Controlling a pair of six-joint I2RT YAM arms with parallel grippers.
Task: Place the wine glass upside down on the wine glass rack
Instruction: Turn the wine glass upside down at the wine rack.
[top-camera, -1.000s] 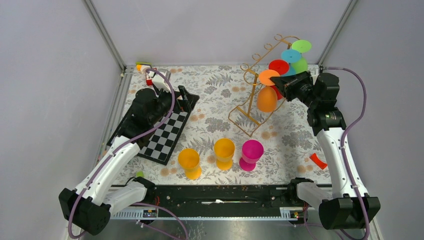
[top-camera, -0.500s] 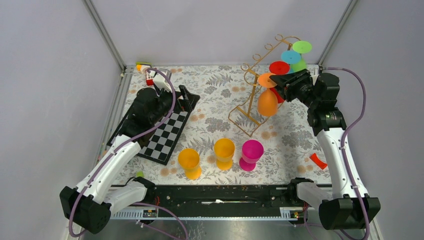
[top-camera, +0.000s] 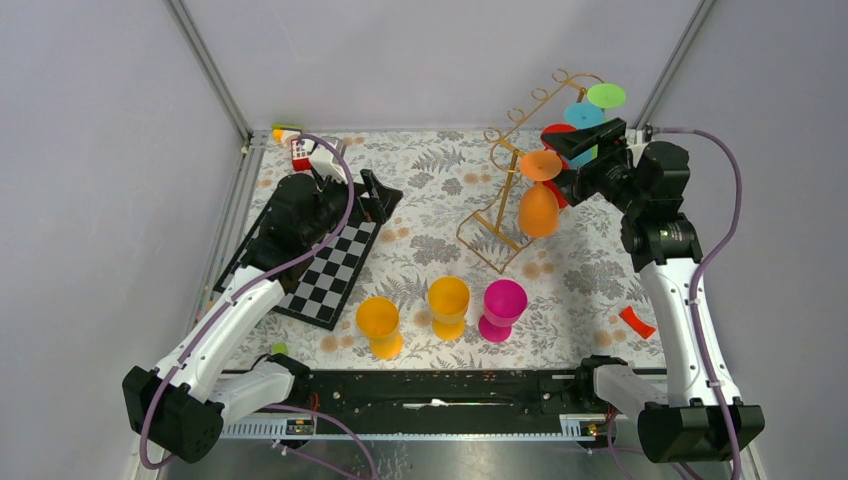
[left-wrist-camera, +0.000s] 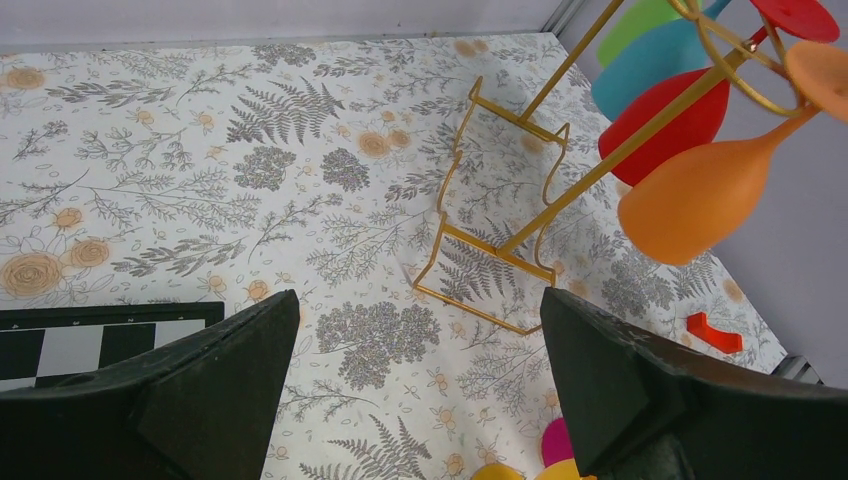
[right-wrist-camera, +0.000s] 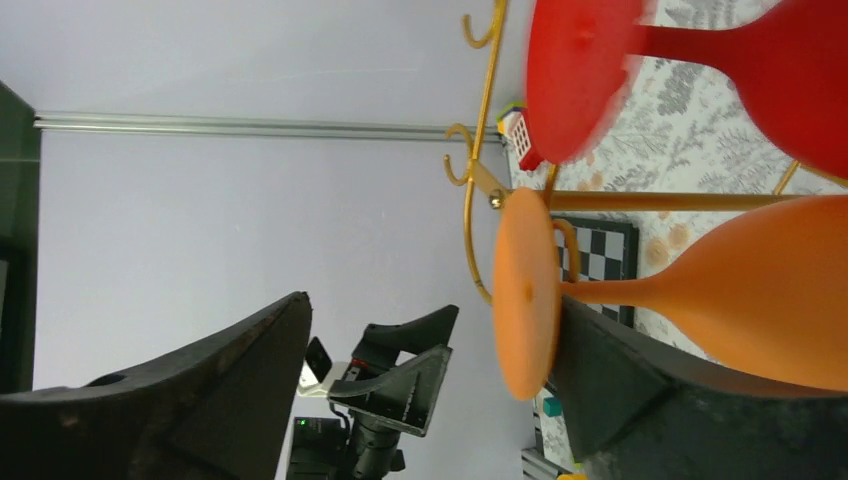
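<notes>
The orange wine glass (top-camera: 538, 207) hangs upside down on the gold wine glass rack (top-camera: 503, 190), its foot up on the rail. My right gripper (top-camera: 562, 160) is open just right of that foot. In the right wrist view the glass's foot (right-wrist-camera: 525, 290) stands edge-on beside one finger (right-wrist-camera: 610, 380), the bowl (right-wrist-camera: 770, 300) hangs past it, and my right gripper (right-wrist-camera: 432, 300) has nothing between its jaws. My left gripper (top-camera: 380, 198) is open over the chessboard; in its own view my left gripper (left-wrist-camera: 412, 300) frames bare cloth, with the rack (left-wrist-camera: 570, 197) and glass (left-wrist-camera: 700, 200) ahead.
Red (top-camera: 557, 130), blue (top-camera: 582, 113) and green (top-camera: 605, 95) glasses also hang on the rack. Two orange-yellow glasses (top-camera: 378, 325) (top-camera: 448, 305) and a magenta one (top-camera: 502, 308) stand upright near the front. A chessboard (top-camera: 330, 270) lies left, a red piece (top-camera: 635, 320) right.
My right gripper has gone from shut on the orange glass to open and drawn slightly back and up. The glass now hangs free on the rack. The left arm barely moved.
</notes>
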